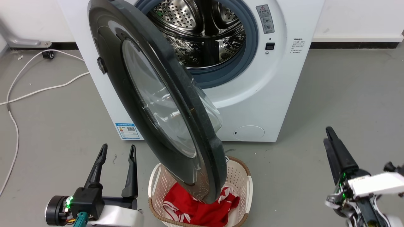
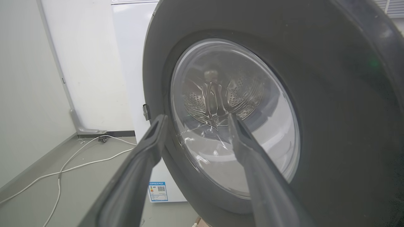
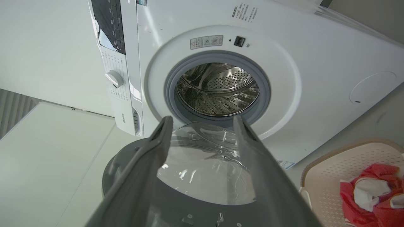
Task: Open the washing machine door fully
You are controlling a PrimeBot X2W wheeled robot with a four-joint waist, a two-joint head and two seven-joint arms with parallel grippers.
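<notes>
Jaws spread wide, empty, both sides: left gripper (image 1: 118, 148) just left of the door's lower rim, right gripper (image 1: 329, 135) well apart at right | laundry basket (image 1: 244, 176) with red cloth (image 1: 189, 208) on floor beneath door's lower edge | washing machine door (image 1: 151, 104) swung partly out, hinged left | washing machine (image 1: 268, 94) behind, steel drum (image 1: 202, 25) exposed

Grey concrete floor (image 1: 347, 94), scuffed in places. Plain white wall (image 1: 28, 19) behind, dark skirting (image 1: 353, 45) along its foot. White cables (image 1: 62, 85) trailing at left, near a grey corner pipe (image 1: 26, 42).
</notes>
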